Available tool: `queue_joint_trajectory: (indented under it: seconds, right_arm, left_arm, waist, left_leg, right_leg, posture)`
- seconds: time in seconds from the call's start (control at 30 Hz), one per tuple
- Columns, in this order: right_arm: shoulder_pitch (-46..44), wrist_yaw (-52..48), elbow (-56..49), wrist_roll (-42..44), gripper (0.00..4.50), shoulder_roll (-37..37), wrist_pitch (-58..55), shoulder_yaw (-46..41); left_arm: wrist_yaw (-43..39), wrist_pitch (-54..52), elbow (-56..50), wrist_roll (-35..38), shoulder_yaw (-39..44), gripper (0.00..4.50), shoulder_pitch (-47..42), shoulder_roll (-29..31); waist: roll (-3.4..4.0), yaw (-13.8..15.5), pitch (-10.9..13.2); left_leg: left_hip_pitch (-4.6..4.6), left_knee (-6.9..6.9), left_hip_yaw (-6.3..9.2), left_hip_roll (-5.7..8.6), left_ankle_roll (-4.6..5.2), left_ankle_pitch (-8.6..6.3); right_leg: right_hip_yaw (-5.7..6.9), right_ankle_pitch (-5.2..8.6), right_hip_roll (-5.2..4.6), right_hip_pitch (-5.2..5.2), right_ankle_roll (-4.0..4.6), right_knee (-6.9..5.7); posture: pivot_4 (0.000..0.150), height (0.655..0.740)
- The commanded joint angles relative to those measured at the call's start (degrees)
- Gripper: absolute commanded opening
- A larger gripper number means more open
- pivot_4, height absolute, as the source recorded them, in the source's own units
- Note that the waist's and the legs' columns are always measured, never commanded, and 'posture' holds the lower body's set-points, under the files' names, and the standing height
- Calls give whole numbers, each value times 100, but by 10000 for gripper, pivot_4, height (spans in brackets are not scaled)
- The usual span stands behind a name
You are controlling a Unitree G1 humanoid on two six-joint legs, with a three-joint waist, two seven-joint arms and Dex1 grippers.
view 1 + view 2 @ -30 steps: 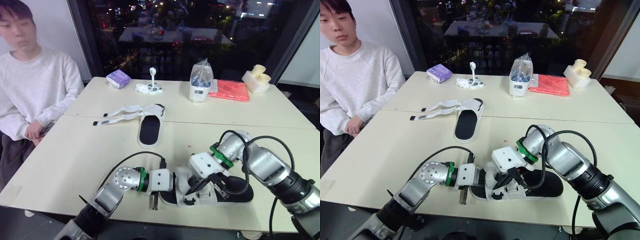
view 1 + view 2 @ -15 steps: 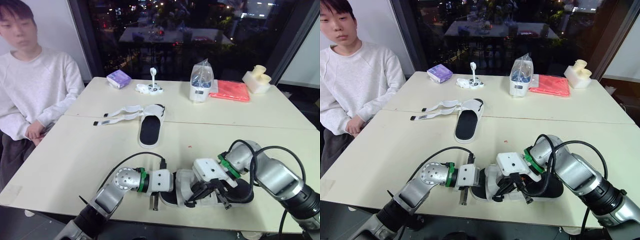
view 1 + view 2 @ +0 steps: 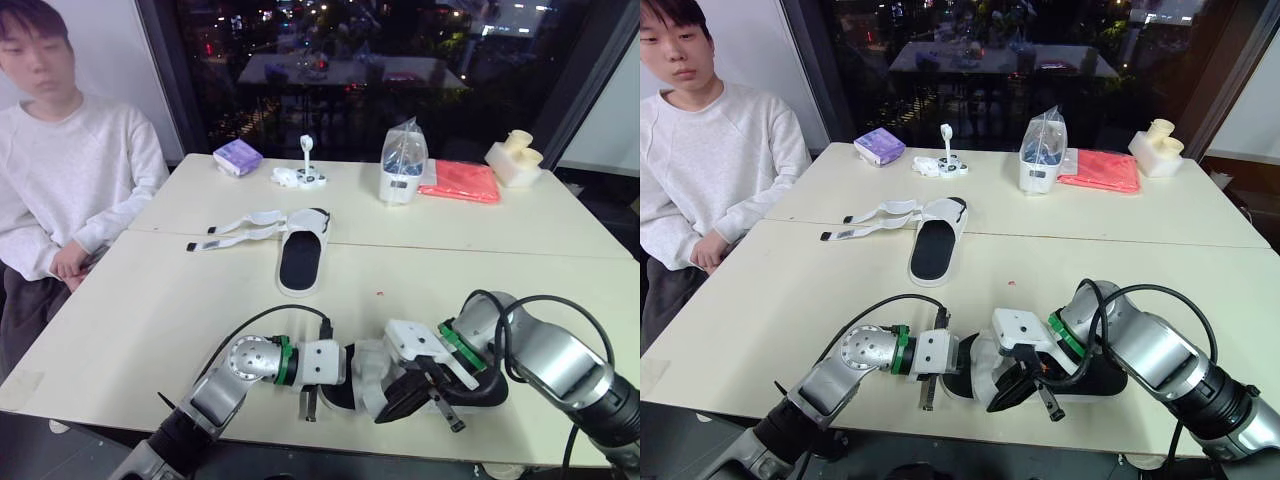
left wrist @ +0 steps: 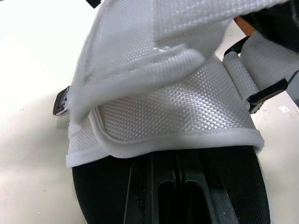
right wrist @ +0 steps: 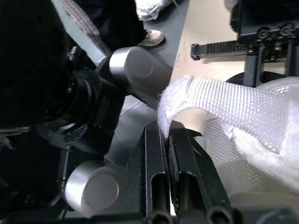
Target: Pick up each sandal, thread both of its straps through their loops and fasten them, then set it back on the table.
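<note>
Cream desk (image 3: pixel 150 300), near edge: the black-soled sandal with white woven straps (image 3: pixel 480 385) lies long axis left-to-right between both tools. The right tool (image 5: pixel 167 129) is clamped on a white strap end (image 5: pixel 224 107). The left tool (image 3: pixel 308 398) sits at the sandal's left end; it is shut.

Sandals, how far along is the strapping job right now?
Done: nothing clearly finished. In hand: the near sandal sits at the table's front edge, with the right gripper, fingers shut, pinching one white strap, and the left gripper at its other end. Left: finish that sandal's straps, then do the far sandal, whose loose straps lie spread open.
</note>
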State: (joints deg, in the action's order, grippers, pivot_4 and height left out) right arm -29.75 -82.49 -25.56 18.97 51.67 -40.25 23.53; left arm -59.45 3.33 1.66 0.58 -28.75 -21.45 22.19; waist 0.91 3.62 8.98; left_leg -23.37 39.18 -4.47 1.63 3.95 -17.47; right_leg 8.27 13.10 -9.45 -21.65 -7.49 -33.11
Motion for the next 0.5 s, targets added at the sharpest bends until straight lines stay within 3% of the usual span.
queue_joint_trajectory:
  seconds: [0.03, 0.4, 0.5]
  right_arm:
    - [-17, 170, 316, -305, 326, -95, 498, 64]
    - [-31, 200, 257, -156, 326, 18, 411, -77]
    - [68, 244, 79, -28, 12517, 130, 184, -180]
  left_arm:
    - [-26, -236, 584, -345, -245, 0, 191, 119]
    - [-97, -441, 439, -278, -191, 0, 49, 116]
    - [-98, -450, 417, -277, -193, 0, 58, 121]
  waist:
    - [0, -3, -1]
    - [0, -5, 0]
    - [0, -5, 0]
  left_leg:
    - [1, 0, 0, 0, -1, 1]
    - [4, 1, 0, 0, -7, 5]
    - [3, 0, 0, 0, -7, 5]
  right_leg:
    - [1, 0, 0, 0, 0, -1]
    - [4, -1, 0, 0, 0, -8]
    - [4, -1, 0, 0, 0, -8]
  posture:
    - [1500, 7400]
    - [1500, 7400]
    - [1500, 7400]
